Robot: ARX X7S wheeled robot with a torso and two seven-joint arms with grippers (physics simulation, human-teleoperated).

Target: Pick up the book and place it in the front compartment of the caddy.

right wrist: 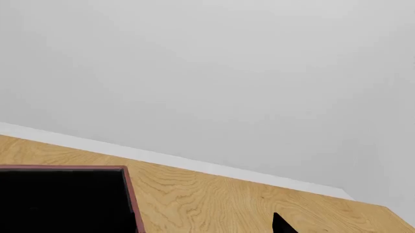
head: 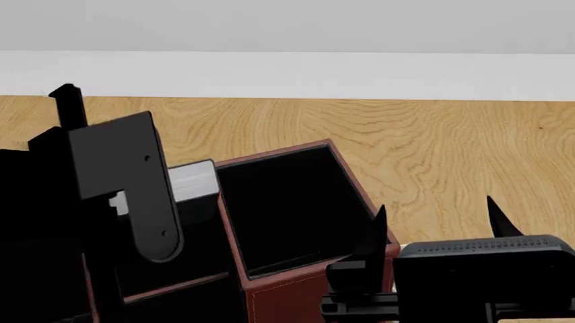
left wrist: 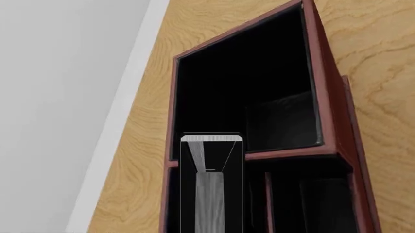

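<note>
I have the book (left wrist: 211, 184) on end in my left hand (head: 134, 195), hanging over the caddy (head: 297, 202). In the left wrist view its white page edges point down into the box, the lower end at the red divider (left wrist: 292, 153) between two compartments. I take the hand to be pinching the book, as its black finger shows against the book in the head view. The right hand (head: 435, 225) waits spread just beside the caddy's near corner, holding nothing.

My judgement is that this is the lowering step. To do it well I would first make sure which cell is the front one, since the caddy sits skewed on the wooden bench (head: 431, 141). Then I would shift the book clear of the divider, keep it upright, and descend slowly before letting go, so it cannot catch the rim and tip.
</note>
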